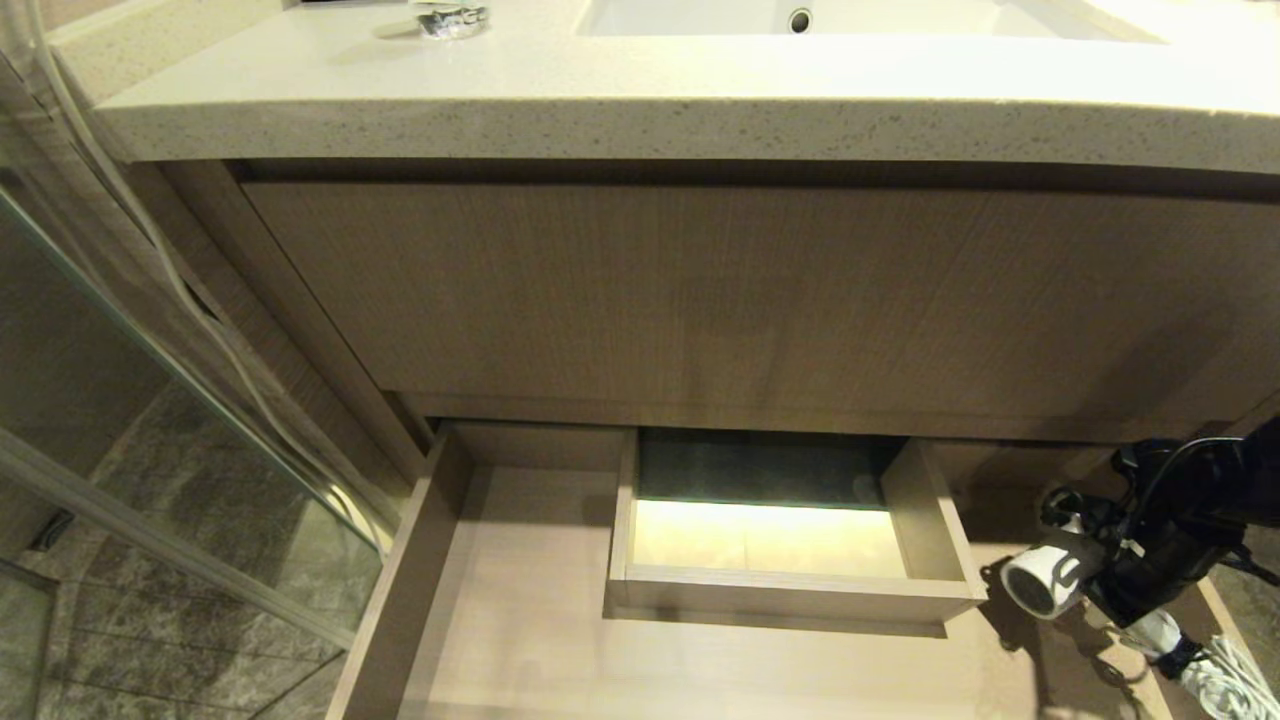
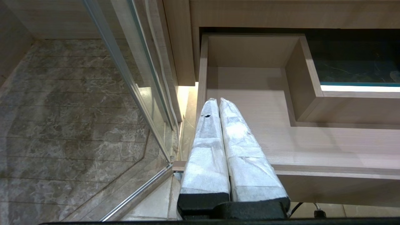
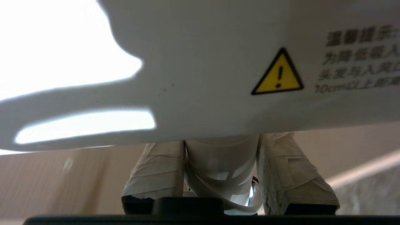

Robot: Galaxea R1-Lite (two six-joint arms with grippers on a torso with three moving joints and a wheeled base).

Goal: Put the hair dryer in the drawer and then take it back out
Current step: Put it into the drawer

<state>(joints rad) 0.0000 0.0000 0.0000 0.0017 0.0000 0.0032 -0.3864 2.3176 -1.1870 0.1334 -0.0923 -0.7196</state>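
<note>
While the right gripper (image 3: pixel 220 175) clamps the hair dryer (image 1: pixel 1045 580) (beside the boxed cut-out (image 1: pixel 790 590)), the left gripper (image 2: pixel 218 103) is together.

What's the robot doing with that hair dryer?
The robot's right gripper is clamped on the hair dryer by its handle, holding it at the right end of the open drawer. The barrel points out toward the camera, and the bundled cord hangs below. The left gripper is shut and empty, waiting by the drawer's left end. Whether the dryer is going in or coming out can't be told from this moment.
</note>
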